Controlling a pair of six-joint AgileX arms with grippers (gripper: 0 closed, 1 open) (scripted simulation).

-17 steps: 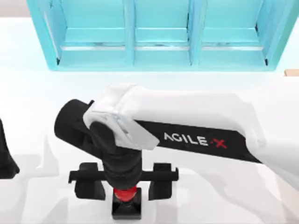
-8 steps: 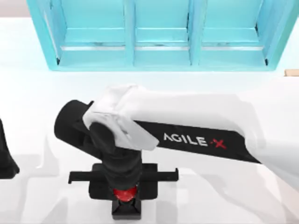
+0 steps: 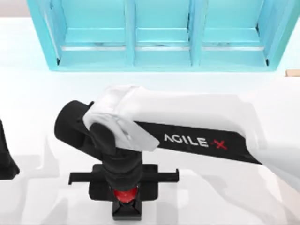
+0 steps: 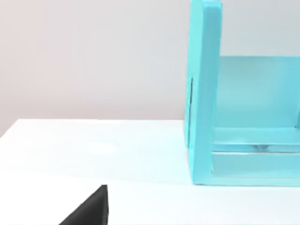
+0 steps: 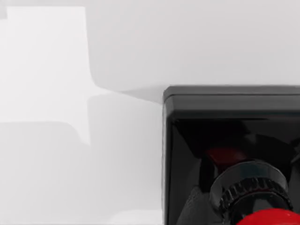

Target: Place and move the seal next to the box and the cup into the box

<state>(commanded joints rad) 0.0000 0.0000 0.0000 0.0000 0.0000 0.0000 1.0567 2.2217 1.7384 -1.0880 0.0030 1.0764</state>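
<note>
Looking first at the seal (image 3: pixel 126 196), I see it standing upright on the white table (image 3: pixel 225 201) near the front edge, left of centre, its red knob showing between the fingers of my right gripper (image 3: pixel 125 188), which are drawn in against the knob's sides; I judge it clamped, though the wrist hides the contact itself. In the right wrist view the seal (image 5: pixel 234 154) sits close under the camera, black block base flat on the table. My worry is the hold: the knob is round and glossy, so a pinch high on it could let the seal slip or swing when I lift, and the heavy base would tip it out. Lifting too fast would do the same. A sliver of the tan box (image 3: pixel 293 73) shows at the far right edge, well apart from here, so a long carry awaits. The turquoise shelf cabinet (image 3: pixel 159 35) stands behind. My left gripper (image 3: pixel 5 161) stays parked at the left edge; I cannot tell its opening.
</note>
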